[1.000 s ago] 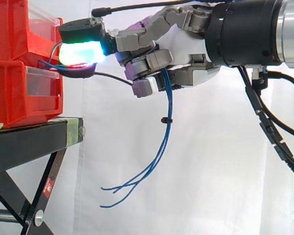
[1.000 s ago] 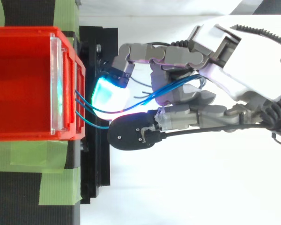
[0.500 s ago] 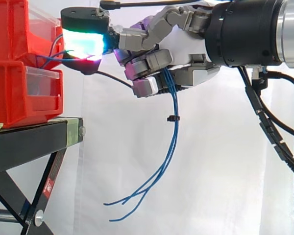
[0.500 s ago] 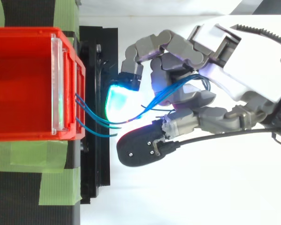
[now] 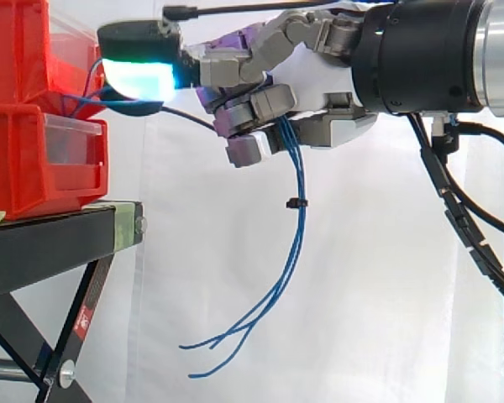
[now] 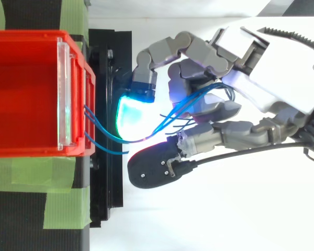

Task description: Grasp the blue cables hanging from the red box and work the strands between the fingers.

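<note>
On the stand (image 5: 59, 243) at the left sits the red box (image 5: 25, 159). The hand (image 5: 319, 84) reaches level toward it from the right, stopping just short of the box front.

The blue cables (image 5: 300, 180) leave the box front and cross the short gap. They pass between a cyan-green glowing pad (image 5: 141, 77) and a black tip (image 6: 154, 168) beside it, then thread through the curled lower fingers. Below the hand they drop free, their loose ends fanning out beside the stand's leg. A small black tie (image 5: 296, 203) binds them partway down. So the hand is closed around the cables, with strands running between its fingers.

Against 1 s ago, the finger carrying the pad has gone from nearly straight to arched. In the side view its pad sits higher against the box. Since 0.5 s ago little has shifted; the black tip has slid slightly toward the box. The loose ends hang a little lower than 1 s ago, which suggests the strands are slipping through the fingers.

I judge the grasp made and the working of the strands under way, with the arched finger and black tip rubbing across them.
</note>
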`<state>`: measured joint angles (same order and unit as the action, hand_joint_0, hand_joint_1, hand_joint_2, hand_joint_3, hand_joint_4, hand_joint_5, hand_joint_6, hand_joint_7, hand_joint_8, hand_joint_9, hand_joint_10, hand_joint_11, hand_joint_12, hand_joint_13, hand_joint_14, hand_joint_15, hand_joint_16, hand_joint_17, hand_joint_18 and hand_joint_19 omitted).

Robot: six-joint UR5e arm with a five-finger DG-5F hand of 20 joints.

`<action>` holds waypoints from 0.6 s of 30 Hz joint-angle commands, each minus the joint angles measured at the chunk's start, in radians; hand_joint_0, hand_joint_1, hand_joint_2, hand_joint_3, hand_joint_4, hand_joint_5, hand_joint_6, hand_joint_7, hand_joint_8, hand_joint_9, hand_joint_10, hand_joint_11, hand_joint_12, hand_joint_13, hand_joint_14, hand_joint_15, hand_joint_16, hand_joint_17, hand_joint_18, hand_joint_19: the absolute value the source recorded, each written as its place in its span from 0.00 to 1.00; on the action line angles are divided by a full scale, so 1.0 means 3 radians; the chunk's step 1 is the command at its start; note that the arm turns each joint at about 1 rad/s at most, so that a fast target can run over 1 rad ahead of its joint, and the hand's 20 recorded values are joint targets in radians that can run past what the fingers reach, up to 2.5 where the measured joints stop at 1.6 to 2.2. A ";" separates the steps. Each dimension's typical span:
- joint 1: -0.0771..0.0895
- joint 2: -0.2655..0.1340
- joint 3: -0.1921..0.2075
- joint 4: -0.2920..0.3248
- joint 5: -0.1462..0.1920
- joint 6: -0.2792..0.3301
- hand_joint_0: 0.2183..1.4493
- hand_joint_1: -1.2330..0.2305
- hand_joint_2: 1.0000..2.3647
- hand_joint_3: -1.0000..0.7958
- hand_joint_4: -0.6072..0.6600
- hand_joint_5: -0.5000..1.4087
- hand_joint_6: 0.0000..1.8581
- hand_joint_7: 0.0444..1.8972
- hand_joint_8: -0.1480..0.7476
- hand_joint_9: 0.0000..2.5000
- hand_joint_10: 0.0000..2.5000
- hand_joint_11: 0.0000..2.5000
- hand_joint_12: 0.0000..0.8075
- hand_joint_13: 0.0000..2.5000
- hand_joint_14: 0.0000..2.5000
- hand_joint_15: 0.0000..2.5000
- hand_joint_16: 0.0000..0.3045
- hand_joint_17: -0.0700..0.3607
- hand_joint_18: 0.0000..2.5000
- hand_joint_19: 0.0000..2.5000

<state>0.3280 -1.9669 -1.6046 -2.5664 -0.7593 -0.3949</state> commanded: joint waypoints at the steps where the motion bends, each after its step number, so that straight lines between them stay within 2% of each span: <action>1: 0.0001 0.0001 0.0000 0.0000 0.0000 0.0007 0.86 0.38 0.01 0.27 0.64 0.49 0.12 0.76 0.59 0.27 1.00 0.99 0.52 0.40 1.00 0.53 0.15 0.40 0.55 0.51; 2: -0.0004 -0.0004 0.0000 0.0000 0.0000 0.0007 0.86 0.38 0.01 0.27 0.65 0.53 0.02 0.80 0.59 0.27 1.00 0.99 0.52 0.40 1.00 0.53 0.15 0.40 0.55 0.51; 3: 0.0001 0.0001 0.0000 0.0005 0.0000 0.0013 0.86 0.39 0.01 0.27 0.68 0.55 0.00 0.77 0.59 0.27 1.00 0.99 0.52 0.40 1.00 0.53 0.15 0.40 0.55 0.51; 6: 0.0001 -0.0004 0.0000 0.0015 0.0000 0.0023 0.86 0.39 0.01 0.27 0.73 0.55 0.01 0.71 0.59 0.27 1.00 0.99 0.52 0.40 1.00 0.53 0.15 0.40 0.55 0.51; 8: 0.0001 -0.0004 0.0000 0.0015 0.0000 0.0028 0.84 0.39 0.01 0.28 0.73 0.56 0.01 0.67 0.59 0.27 1.00 0.99 0.52 0.40 1.00 0.53 0.15 0.40 0.55 0.51; 11: 0.0001 -0.0004 0.0000 0.0020 0.0000 0.0038 0.77 0.39 0.01 0.31 0.66 0.53 0.01 0.68 0.59 0.27 1.00 0.99 0.52 0.40 1.00 0.53 0.15 0.40 0.55 0.51; 13: 0.0001 0.0001 0.0000 0.0031 0.0000 0.0053 0.68 0.39 0.01 0.33 0.64 0.46 0.01 0.69 0.59 0.27 1.00 0.99 0.52 0.40 1.00 0.53 0.15 0.40 0.55 0.51; 15: 0.0001 0.0001 0.0000 0.0046 0.0000 0.0094 0.61 0.39 0.01 0.28 0.63 0.44 0.01 0.70 0.59 0.27 1.00 0.99 0.52 0.40 1.00 0.53 0.15 0.40 0.55 0.51; 16: 0.0001 0.0001 0.0000 0.0046 0.0000 0.0105 0.55 0.39 0.01 0.19 0.64 0.42 0.01 0.72 0.59 0.27 1.00 0.99 0.52 0.40 1.00 0.53 0.15 0.40 0.55 0.51; 18: 0.0001 0.0001 0.0000 0.0051 0.0000 0.0120 0.51 0.40 0.01 0.12 0.63 0.42 0.00 0.73 0.59 0.27 1.00 0.99 0.52 0.40 1.00 0.53 0.15 0.40 0.55 0.51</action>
<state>0.3283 -1.9668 -1.6046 -2.5541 -0.7593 -0.3676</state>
